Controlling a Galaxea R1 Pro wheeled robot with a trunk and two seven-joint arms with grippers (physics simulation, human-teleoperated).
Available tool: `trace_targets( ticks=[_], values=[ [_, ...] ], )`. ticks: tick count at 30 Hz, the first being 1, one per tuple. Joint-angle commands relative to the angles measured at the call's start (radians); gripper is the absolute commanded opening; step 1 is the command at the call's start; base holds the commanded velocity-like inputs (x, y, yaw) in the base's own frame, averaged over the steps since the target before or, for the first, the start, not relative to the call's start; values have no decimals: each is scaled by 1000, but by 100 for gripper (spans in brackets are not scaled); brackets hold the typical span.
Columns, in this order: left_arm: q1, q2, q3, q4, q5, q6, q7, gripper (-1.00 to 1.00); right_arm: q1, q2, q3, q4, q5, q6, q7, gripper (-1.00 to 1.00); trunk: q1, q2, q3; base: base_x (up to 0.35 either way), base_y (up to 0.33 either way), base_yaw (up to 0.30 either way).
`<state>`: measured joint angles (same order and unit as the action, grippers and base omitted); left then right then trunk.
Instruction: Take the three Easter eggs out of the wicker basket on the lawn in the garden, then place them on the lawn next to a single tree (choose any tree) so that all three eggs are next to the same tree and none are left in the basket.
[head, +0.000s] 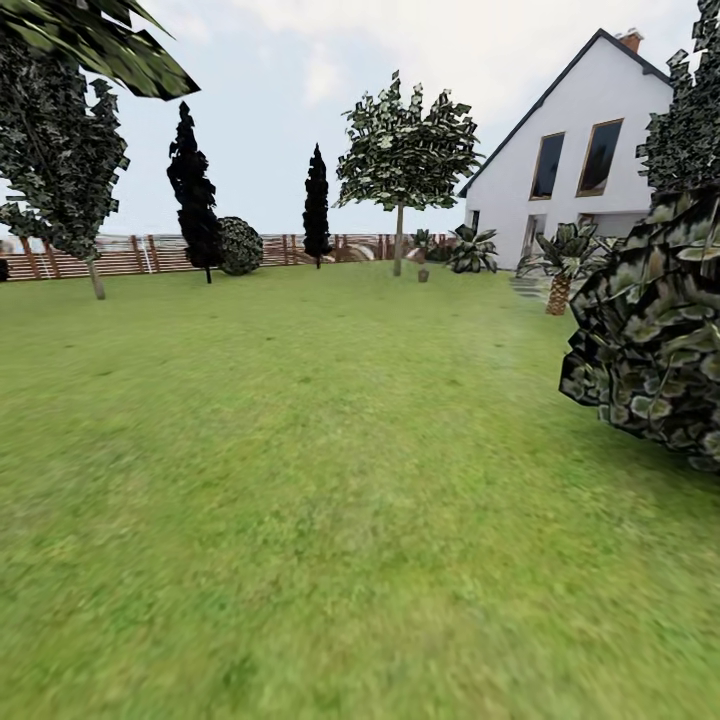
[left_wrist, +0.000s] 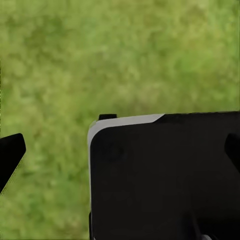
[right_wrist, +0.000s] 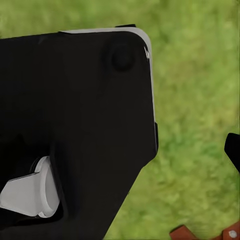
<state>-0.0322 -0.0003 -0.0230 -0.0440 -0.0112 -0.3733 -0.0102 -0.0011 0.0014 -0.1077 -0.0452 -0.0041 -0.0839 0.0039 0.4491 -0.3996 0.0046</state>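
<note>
Lawn (head: 300, 450): lay wide and bare ahead; eggs and wicker basket not located.
Tree (head: 405, 160): pale trunk, far ahead by fence (head: 120, 255).
Left end effector (left_wrist: 120, 150): over grass; released or clenched, cannot tell.
Right end effector: same, fingertip (right_wrist: 232, 147) barely visible.
Risk: shrub (head: 655, 330) close; driving on could clip it or overshoot the basket.

The lawn (head: 300, 450) runs ahead to a tree (head: 400, 160), with the house (head: 580, 150) to its right.

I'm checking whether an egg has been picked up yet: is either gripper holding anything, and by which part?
No, neither gripper is holding anything. Both wrist views show dark robot bodywork over the lawn, with no egg or basket in sight.
</note>
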Motion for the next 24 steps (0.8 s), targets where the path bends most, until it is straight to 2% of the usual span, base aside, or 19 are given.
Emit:
trace_targets(
  ticks=[1,12,18,24],
  values=[
    [0,0,-2,1,-1,-3,-1,100,0,0,-6,1,0,-4,0,100,1,0,0,325,0,0],
    [-1,-1,-3,1,-1,-4,-1,100,0,-7,0,11,8,-2,-5,100,1,0,0,330,0,0],
    [-1,-1,-3,1,-1,-5,-1,100,0,-2,0,14,6,-1,-12,100,1,0,0,306,0,0],
    [-1,-1,-3,1,-1,-5,-1,100,0,-11,-3,6,8,-1,-13,100,1,0,0,279,0,0]
  ],
)
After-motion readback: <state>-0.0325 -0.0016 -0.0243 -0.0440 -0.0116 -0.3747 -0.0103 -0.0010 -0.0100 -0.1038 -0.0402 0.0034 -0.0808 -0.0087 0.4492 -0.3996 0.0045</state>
